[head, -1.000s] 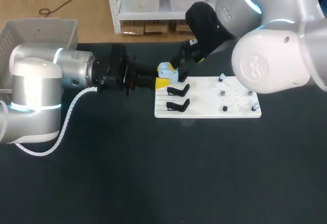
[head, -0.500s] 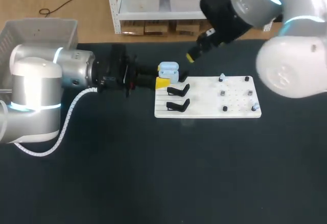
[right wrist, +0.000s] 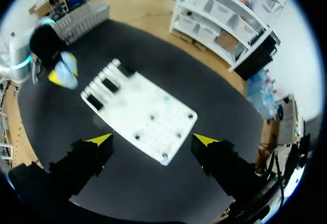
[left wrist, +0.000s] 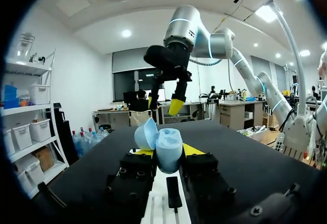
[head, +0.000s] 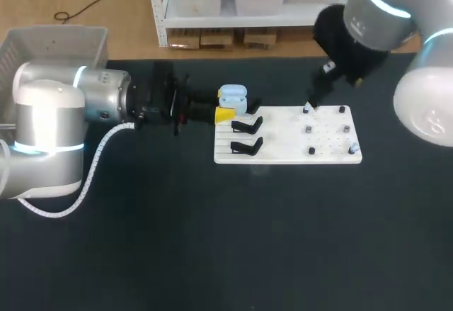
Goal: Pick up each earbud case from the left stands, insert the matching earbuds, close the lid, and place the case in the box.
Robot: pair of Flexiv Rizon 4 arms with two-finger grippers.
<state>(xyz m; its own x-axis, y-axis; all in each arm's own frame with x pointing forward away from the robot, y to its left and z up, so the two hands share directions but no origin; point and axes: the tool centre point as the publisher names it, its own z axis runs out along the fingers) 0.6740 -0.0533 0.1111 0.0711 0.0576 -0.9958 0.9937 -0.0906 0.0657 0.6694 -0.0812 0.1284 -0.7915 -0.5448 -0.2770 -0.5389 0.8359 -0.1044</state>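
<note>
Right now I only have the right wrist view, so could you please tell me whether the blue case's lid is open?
Observer: Yes, the left wrist view shows the case with its lid open, tipped to one side.
Operator: Is it held firmly?
Observer: The left claw has a finger against each side of it.
Operator: Where is my own claw?
Observer: The right claw hangs in the air beyond the case, touching nothing.

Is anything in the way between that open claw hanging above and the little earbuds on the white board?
Nothing visible does. The right gripper hangs open above the white board, with only air down to the earbuds. The blue case, in the left gripper, is off beyond the board's end.
</note>
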